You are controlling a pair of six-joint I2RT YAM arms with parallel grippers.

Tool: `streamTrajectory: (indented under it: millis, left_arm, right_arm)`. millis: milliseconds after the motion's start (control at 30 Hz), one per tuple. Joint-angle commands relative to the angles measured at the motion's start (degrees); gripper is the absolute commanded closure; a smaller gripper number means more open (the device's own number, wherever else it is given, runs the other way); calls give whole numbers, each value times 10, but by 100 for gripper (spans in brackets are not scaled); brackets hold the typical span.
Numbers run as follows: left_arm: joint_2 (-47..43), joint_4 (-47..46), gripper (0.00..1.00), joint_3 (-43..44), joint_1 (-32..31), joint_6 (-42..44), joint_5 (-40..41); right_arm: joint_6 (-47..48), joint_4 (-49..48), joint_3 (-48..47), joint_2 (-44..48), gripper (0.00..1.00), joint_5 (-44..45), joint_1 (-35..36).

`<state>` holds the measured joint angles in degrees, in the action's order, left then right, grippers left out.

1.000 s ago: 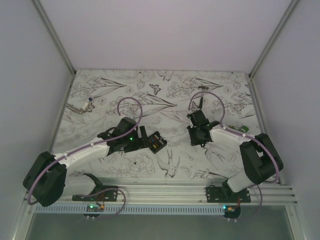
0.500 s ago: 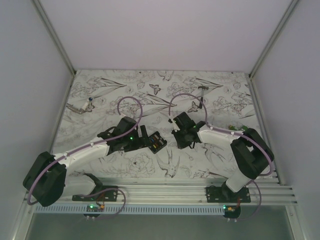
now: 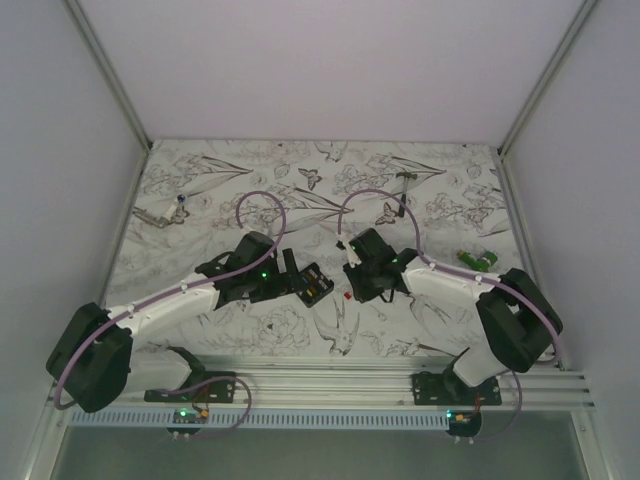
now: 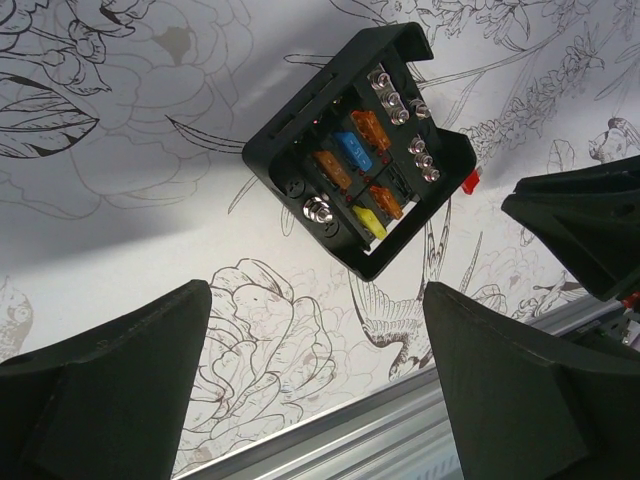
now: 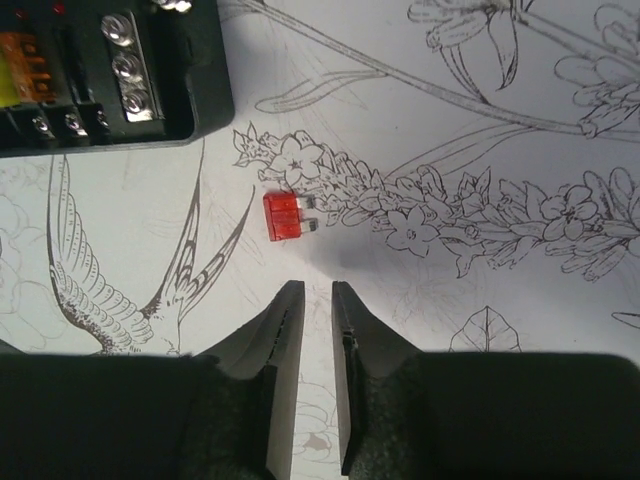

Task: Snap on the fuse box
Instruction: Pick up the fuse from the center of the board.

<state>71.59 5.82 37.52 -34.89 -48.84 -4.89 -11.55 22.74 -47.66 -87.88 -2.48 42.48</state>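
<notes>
The fuse box (image 4: pixel 360 150) is a small black open box with blue, yellow and orange fuses and metal screws on its face. It lies flat on the patterned table (image 3: pixel 200 190), also in the top view (image 3: pixel 314 285). My left gripper (image 4: pixel 315 295) stands wide open just short of it, with nothing between the fingers. A loose red fuse (image 5: pixel 285 215) lies on the table beside the box's corner (image 5: pixel 110 70). My right gripper (image 5: pixel 316 295) hovers just behind that fuse, its jaws a narrow gap apart and empty.
A green object (image 3: pixel 478 260) lies at the right side of the table. A small tool (image 3: pixel 160 213) rests at the far left and a dark one (image 3: pixel 405 180) at the far middle. An aluminium rail (image 3: pixel 400 375) runs along the near edge.
My right arm has shifted slightly left, closer to the fuse box. A red fuse now shows on the table at its fingertips. The left jaws widened slightly.
</notes>
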Motion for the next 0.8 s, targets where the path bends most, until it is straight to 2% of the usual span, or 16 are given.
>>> streamTrajectory:
  millis: [0, 133, 333, 500, 767]
  left_arm:
    - [-3, 7, 9, 5, -3, -5, -3]
    - [-12, 8, 7, -5, -1, -6, 3]
    - [-25, 8, 4, -22, 15, -12, -2]
    - [-32, 8, 2, -30, 25, -13, -5]
    - [-34, 8, 1, -32, 27, -14, -7]
  right_arm:
    - [-2, -24, -7, 13, 74, 16, 7]
    - [14, -46, -17, -1, 65, 12, 20]
    - [13, -55, -46, -42, 59, 38, 34]
    - [-21, -62, -61, -62, 55, 93, 38]
    - [-36, -57, -78, -98, 50, 110, 48]
